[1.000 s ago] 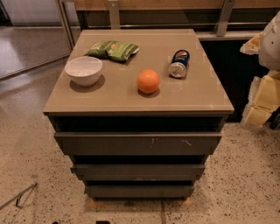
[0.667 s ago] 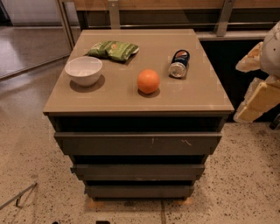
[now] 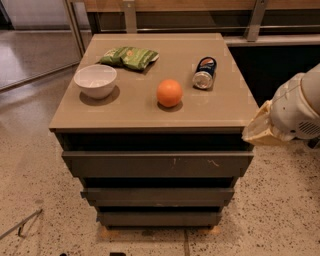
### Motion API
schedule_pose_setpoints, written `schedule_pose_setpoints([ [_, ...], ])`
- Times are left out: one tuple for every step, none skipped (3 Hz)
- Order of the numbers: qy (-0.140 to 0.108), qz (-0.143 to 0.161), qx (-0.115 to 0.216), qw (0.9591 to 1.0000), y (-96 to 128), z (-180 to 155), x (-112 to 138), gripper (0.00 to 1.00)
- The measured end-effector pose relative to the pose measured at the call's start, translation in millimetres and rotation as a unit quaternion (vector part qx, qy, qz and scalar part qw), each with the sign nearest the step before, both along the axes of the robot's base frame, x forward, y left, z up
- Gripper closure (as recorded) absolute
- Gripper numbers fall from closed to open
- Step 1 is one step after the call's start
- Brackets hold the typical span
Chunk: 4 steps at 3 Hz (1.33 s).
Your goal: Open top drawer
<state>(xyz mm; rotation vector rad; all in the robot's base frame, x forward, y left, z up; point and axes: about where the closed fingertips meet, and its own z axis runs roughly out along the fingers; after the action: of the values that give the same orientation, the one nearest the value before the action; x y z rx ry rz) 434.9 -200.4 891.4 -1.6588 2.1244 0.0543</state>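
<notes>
The top drawer [image 3: 157, 164] is the widest of three flat dark grey-brown fronts on a low cabinet, with small pale scratches right of centre. It sits shut under the tan cabinet top [image 3: 135, 110]. Two narrower drawer fronts [image 3: 157, 196] lie below it. My gripper [image 3: 258, 131], a cream part at the end of a white arm [image 3: 300, 107], is at the right edge of the camera view. It hangs next to the cabinet's right front corner, at about the height of the top's edge and just above the drawer's right end.
On the cabinet top stand a white bowl [image 3: 95, 80], a green snack bag [image 3: 129, 56], an orange [image 3: 169, 92] and a can lying on its side [image 3: 205, 73]. Speckled floor [image 3: 35, 170] surrounds the cabinet. A counter with metal legs [image 3: 129, 15] runs behind it.
My arm has moved down, lowering the gripper by the cabinet's right front corner. The drawers and the things on top have not moved.
</notes>
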Motion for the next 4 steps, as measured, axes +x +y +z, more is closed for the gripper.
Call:
schedule_pose_setpoints([
  [-0.004,-0.002,0.0,1.0,0.9,-6.1,1.4,0.98],
  [-0.006,-0.002,0.0,1.0,0.8,-7.6,1.0,1.0],
  [-0.024,0.002,-0.001,0.9997,0.0,-33.8,0.0,1.0],
  [-0.03,0.017,0.017,0.9993,12.7,-79.9,0.0,1.0],
])
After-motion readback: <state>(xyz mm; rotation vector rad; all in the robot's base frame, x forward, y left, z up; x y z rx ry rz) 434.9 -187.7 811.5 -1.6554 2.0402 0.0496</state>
